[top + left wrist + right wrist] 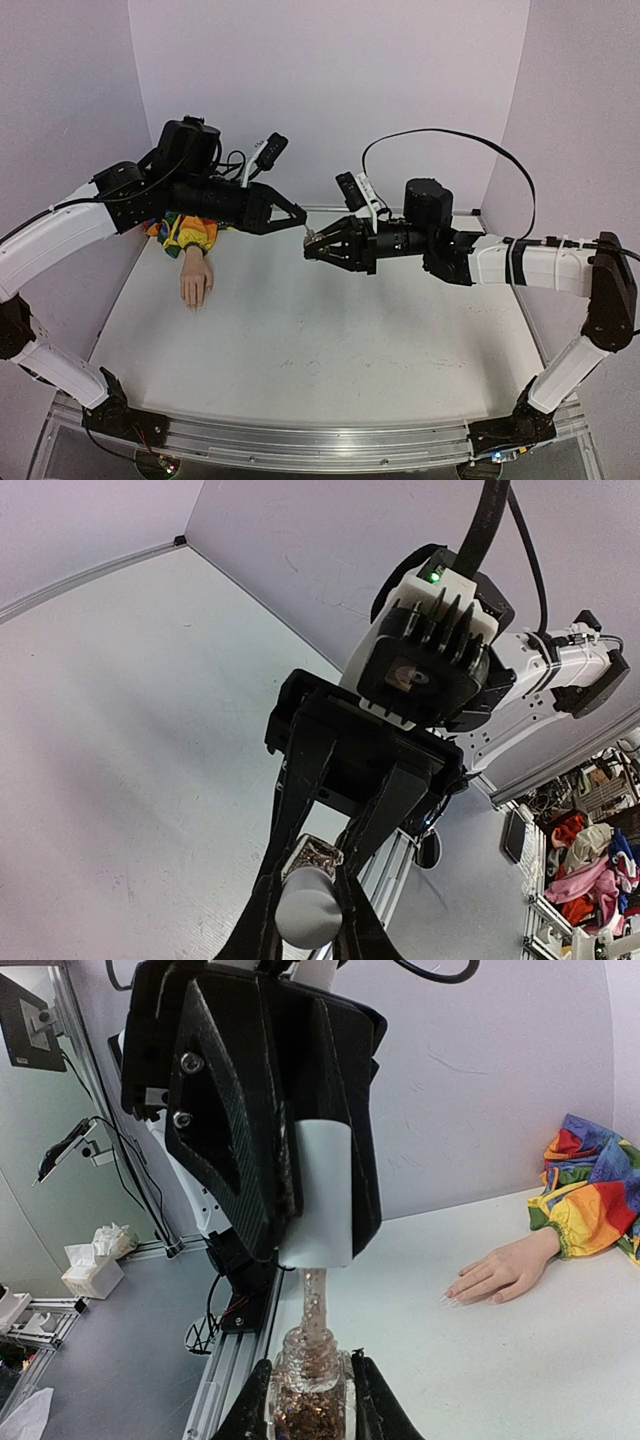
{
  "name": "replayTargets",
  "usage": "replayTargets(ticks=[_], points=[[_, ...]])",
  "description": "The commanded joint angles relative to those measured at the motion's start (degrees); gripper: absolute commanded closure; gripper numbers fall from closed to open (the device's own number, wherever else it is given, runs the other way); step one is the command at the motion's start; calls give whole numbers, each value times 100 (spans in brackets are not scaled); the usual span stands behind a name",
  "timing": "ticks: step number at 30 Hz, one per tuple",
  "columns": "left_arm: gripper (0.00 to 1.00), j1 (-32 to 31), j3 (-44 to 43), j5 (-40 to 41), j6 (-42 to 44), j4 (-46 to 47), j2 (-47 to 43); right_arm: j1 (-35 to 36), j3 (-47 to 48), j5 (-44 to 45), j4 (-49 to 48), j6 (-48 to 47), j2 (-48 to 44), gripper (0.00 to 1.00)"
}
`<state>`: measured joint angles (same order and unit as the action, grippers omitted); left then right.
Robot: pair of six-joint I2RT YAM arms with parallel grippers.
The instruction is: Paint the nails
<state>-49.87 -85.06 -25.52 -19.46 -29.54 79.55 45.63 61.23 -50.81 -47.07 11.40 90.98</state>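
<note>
The left jaws clamp a white cap (322, 1195), its stem running into the neck of a glitter bottle (308, 1400) gripped by the right jaws. Well left of the bottle, the nails (452, 1298) tip a mannequin hand (196, 282) lying on the desk (330, 340).

Pale lilac walls (330, 80) — white table (330, 340)
</note>
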Motion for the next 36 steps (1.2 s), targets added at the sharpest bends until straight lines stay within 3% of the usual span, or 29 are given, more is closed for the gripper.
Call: replayTargets(ticks=[1, 36], points=[[100, 33, -134, 111, 108, 125, -247, 5, 195, -166, -306, -59, -53, 100], [100, 118, -109, 109, 178, 92, -422, 10, 266, -200, -306, -50, -12, 100]])
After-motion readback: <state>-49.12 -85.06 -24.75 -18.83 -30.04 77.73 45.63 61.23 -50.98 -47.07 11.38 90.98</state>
